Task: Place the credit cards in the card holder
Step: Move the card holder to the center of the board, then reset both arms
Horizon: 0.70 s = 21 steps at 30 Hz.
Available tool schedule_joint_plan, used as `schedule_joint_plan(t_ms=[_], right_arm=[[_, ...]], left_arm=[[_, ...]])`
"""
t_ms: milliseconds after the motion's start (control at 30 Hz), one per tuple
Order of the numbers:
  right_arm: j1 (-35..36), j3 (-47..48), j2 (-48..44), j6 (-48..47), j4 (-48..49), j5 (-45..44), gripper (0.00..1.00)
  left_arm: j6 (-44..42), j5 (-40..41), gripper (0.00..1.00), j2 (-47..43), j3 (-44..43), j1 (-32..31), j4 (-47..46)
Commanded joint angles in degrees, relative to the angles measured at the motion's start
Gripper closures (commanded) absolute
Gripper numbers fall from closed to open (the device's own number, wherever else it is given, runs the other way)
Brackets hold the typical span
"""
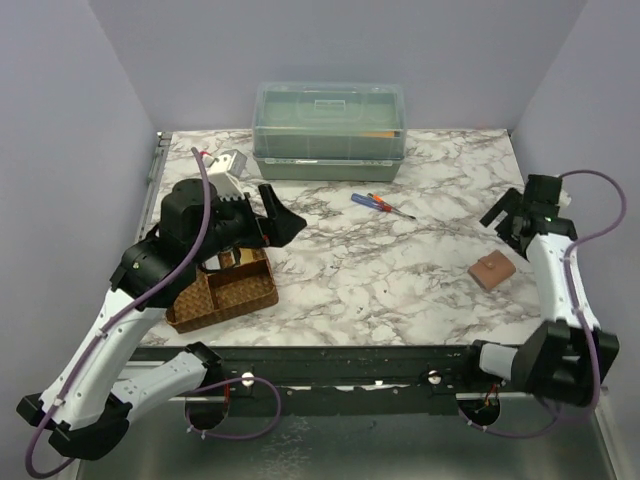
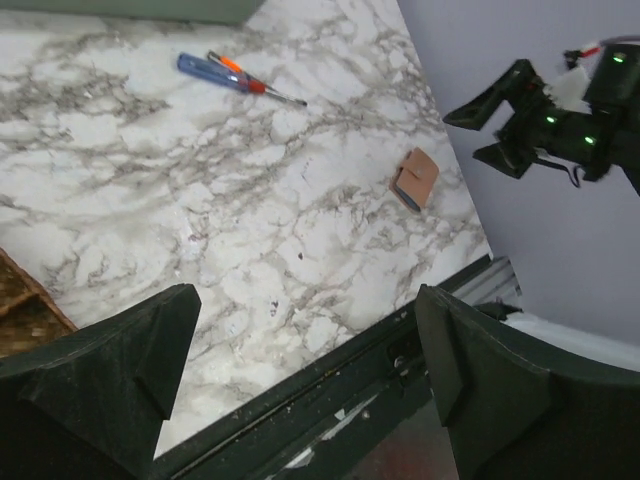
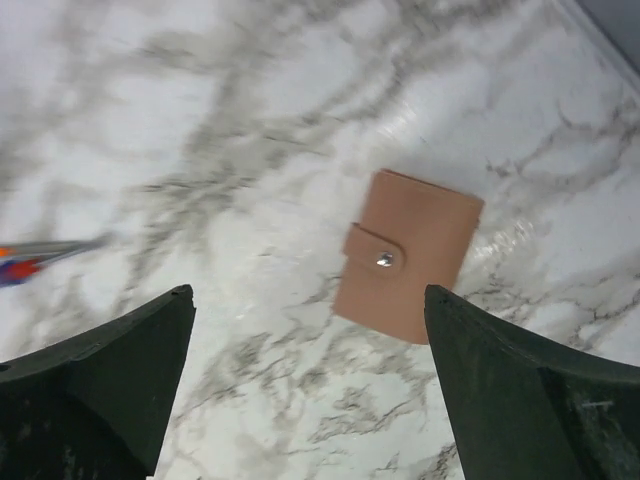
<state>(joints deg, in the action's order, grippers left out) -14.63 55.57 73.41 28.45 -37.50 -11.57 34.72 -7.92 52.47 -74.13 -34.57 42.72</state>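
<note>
From my station I saw the card holder (image 1: 491, 270) lying flat on the marble table (image 1: 400, 300), over on the right side and close to the right arm's forearm. It was folded shut. In the right wrist view its strap crossed the left edge, with a small metal snap (image 3: 385, 260) on it.

The right gripper (image 1: 503, 212) hung above the table just beyond the card holder and did not touch it. Its two fingers stood wide apart with nothing between them. Through its own camera the card holder showed on the table below, nearer the right finger than the left.

The left gripper (image 1: 283, 215) was well away on the other side, raised above the far corner of a brown woven tray (image 1: 225, 300). Its fingers were also spread wide and held nothing, and its camera saw bare marble and the table's dark front rail between them.

A pair of red-and-blue screwdrivers (image 1: 382, 204) lay side by side near the middle of the table, well apart from the card holder. A clear green lidded box (image 1: 330, 130) sat against the back wall.

The left arm hid much of the tray, so I could not tell what lay in its compartments. I could not pick out any credit cards with certainty in any view.
</note>
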Motion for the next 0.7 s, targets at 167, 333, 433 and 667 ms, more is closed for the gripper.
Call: schedule_joint_plan(t_ms=[167, 333, 433, 667], right_arm=[[0.04, 19.16, -23.32, -8.58, -4.53, 27.58, 0.00], [-0.02, 26.71, -30.46, -7.18, -0.83, 30.45, 0.00], [-0.01, 30.10, -32.55, -6.97, 0.91, 31.49, 0.00], [0.04, 33.29, -36.77, -6.46, 1.58, 27.84, 0.00]], left_arm=[[-4.32, 10.29, 0.01, -4.76, -5.60, 0.11, -14.70], [-5.57, 10.41, 0.01, -6.97, -8.81, 0.10, -19.74], [-6.39, 10.11, 0.01, -8.26, -10.42, 0.07, -21.32], [-7.45, 11.43, 0.01, -11.08, -10.94, 0.10, -22.14]])
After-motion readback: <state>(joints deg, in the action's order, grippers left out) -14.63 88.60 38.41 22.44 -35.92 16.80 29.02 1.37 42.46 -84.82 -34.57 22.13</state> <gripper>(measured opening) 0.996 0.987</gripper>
